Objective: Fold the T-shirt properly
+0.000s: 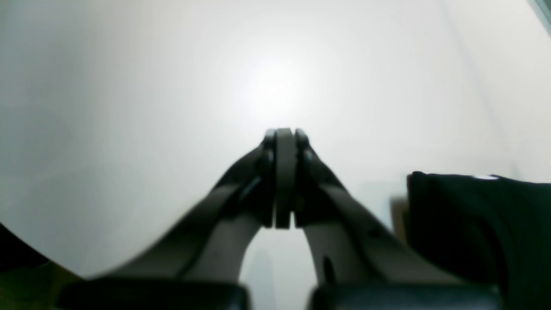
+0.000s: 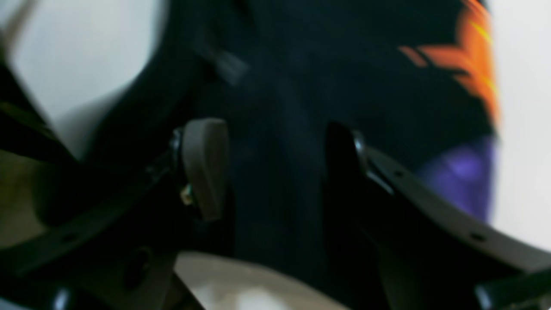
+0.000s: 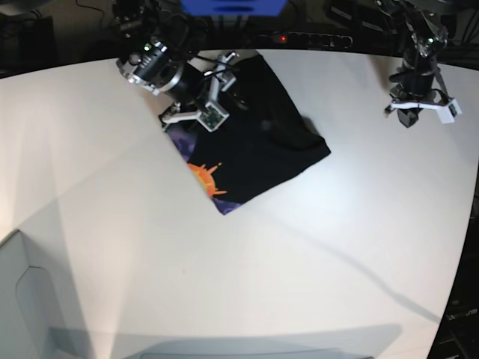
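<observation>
Base view: the T-shirt is lying as a dark, partly folded slab on the white table, toward the far side, with its orange-and-purple print showing along the near-left edge.
Right gripper: the right gripper is standing with its jaws spread wide over the black cloth; nothing is pinched between them.
Left gripper: the left gripper is hanging above bare table with its jaws pressed together and carrying nothing, well apart from the garment's middle.
Step in hand: judging by the pose, the right arm is lining up on the shirt's far-left corner for another fold.
Doing it well: the jaws should be taking a full bite of every layer at the edge, not only the top one, and lifting low so that the stack is not dragging out of square.
Left arm's part: it could be pinning the opposite edge, since the cloth looks loose and apt to slide.
Hard to make out: the right wrist view is blurring badly, so whether the pads are touching the fabric is not clear.
Cut off: in the left wrist view only a dark corner of the shirt is showing at the right edge.
Hidden: the right arm is covering the shirt's far corner in the base view, and the layers beneath cannot be counted.
</observation>
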